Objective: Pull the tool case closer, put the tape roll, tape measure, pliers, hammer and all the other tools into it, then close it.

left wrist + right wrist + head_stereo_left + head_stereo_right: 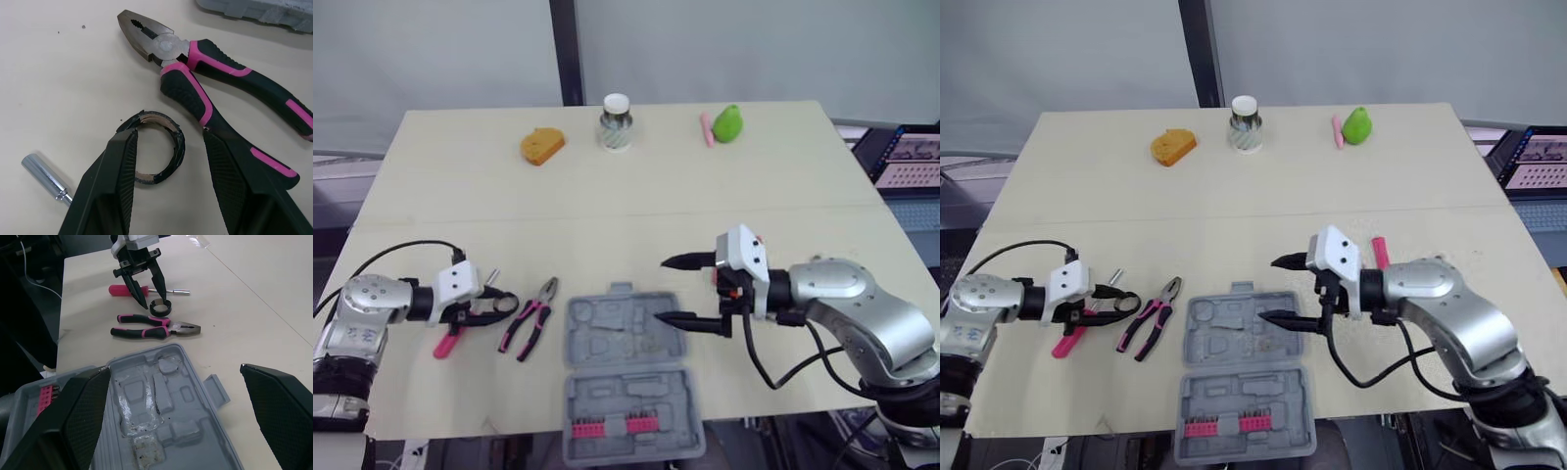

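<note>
The grey tool case (625, 335) lies open near the table's front edge, with pink bits in its near half (633, 423). My right gripper (663, 289) hovers open over the case's right side, holding nothing. To the left of the case lie the pink-and-black pliers (530, 324). The black tape roll (157, 147) lies flat on the table below the open fingers of my left gripper (496, 308). A pink-handled screwdriver (444, 343) with a silver socket end lies beside that gripper.
At the table's far side stand an orange block (542, 145), a white-capped jar (617, 122) and a green pear-shaped object (728, 123) with a pink stick (707, 129). Another pink item (1380, 252) lies behind my right wrist. Screens (906, 162) sit off the right edge.
</note>
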`<state>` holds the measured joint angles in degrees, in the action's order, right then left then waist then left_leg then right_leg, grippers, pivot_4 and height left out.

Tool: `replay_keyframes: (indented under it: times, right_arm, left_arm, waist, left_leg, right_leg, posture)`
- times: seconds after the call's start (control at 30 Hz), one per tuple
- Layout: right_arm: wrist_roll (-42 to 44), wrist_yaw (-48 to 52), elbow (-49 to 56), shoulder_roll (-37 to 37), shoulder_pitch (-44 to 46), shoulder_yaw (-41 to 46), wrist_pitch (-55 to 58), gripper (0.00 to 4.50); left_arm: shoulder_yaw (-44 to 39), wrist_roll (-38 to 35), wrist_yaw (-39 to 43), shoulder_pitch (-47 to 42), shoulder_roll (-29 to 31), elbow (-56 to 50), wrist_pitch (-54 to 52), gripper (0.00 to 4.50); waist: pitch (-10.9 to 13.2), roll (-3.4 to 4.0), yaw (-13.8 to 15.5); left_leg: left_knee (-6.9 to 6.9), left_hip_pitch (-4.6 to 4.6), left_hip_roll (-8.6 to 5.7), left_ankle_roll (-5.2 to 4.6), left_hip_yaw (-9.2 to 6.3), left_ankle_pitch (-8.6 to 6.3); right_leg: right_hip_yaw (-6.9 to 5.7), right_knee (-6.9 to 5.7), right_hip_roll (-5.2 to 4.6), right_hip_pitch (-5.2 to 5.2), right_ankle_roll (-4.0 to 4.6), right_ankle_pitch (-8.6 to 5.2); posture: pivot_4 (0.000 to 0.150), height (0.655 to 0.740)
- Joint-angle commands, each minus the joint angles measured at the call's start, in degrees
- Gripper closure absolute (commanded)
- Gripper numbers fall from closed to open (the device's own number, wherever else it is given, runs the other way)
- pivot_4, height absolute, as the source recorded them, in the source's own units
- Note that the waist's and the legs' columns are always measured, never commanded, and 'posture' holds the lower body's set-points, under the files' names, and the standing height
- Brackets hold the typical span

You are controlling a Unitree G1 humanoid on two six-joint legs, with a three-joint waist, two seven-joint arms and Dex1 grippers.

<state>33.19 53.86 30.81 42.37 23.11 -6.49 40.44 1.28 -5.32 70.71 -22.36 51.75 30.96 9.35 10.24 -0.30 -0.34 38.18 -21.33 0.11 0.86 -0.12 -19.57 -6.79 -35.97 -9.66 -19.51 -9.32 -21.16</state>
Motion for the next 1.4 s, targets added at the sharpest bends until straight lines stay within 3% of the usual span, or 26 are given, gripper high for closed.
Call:
replay_keyframes:
  times: [0.03,1.07,1.2,1.4]
  right_arm:
    - [1.11,-1.37,3.38,-0.19,0.13,0.53,0.91,0.0]
    - [0.5,-1.93,4.56,0.18,-4.78,1.62,-0.49,0.0]
    - [0.53,-1.79,4.59,0.33,-4.89,1.58,-0.43,0.0]
    - [0.71,-1.64,4.53,0.38,-4.99,1.61,-0.31,0.0]
  left_arm:
    - [0.54,1.25,0.31,-1.66,0.2,2.32,1.87,2.2]
    - [2.78,4.57,0.06,-3.45,-1.74,7.9,4.88,2.2]
    - [2.58,4.2,-0.03,-3.92,-2.04,8.54,5.23,3.54]
    - [2.28,3.84,0.36,-3.81,-2.12,8.03,5.06,3.54]
  waist:
    - [0.0,0.0,0.01]
    - [-0.01,-0.02,0.08]
    - [-0.01,-0.02,0.02]
    - [-0.01,-0.02,0.02]
  left_leg:
    - [0.0,0.0,0.0,0.0,0.0,0.0]
    - [0.04,0.0,0.0,0.0,-0.02,0.0]
    - [0.04,0.0,0.0,0.0,-0.02,0.0]
    - [0.04,0.0,0.0,0.0,-0.02,0.0]
  right_leg:
    - [0.0,0.0,0.0,0.0,0.0,0.0]
    - [-0.02,-0.02,0.0,0.02,0.0,0.0]
    - [-0.03,-0.03,0.0,0.01,0.0,0.0]
    - [-0.03,-0.03,0.0,0.01,0.0,0.0]
  posture:
    - [0.15,0.74]
    - [0.15,0.74]
    - [0.15,0.74]
    - [0.15,0.74]
